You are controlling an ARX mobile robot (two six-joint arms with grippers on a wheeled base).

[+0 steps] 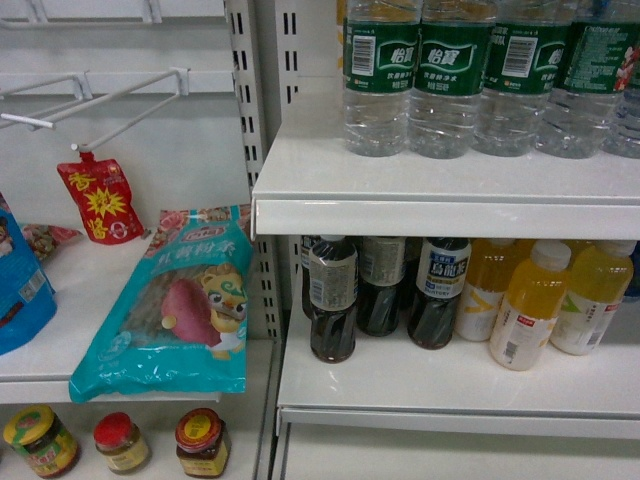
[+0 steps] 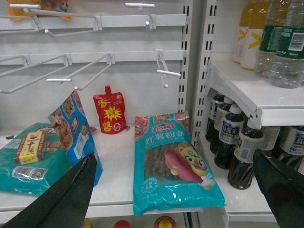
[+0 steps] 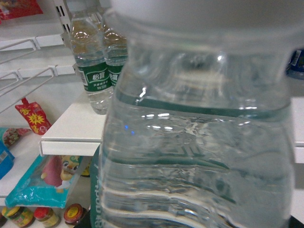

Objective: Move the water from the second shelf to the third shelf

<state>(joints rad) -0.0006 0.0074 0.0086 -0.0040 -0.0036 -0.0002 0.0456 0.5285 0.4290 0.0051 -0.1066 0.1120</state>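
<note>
A clear ribbed water bottle [image 3: 199,142] with a green label fills the right wrist view, upright and hanging in front of the white shelf edge [image 3: 71,142]. My right gripper [image 3: 190,222] is shut on it; only dark slivers of the fingers [image 3: 89,219] show at the bottom corners. More water bottles [image 1: 380,70] stand in a row on the upper white shelf [image 1: 400,215], and two [image 3: 92,71] show behind the held one. My left gripper [image 2: 174,156] is open and holds nothing, hovering in front of the left shelf bay. Neither gripper shows in the head view.
Dark bottles [image 1: 333,300] and yellow juice bottles [image 1: 530,305] stand on the shelf below the water. A teal snack bag [image 1: 180,300] overhangs the left shelf, with a red pouch [image 1: 100,200] behind it. Wire hooks [image 1: 120,100] stick out above. Jars [image 1: 200,440] sit lower down.
</note>
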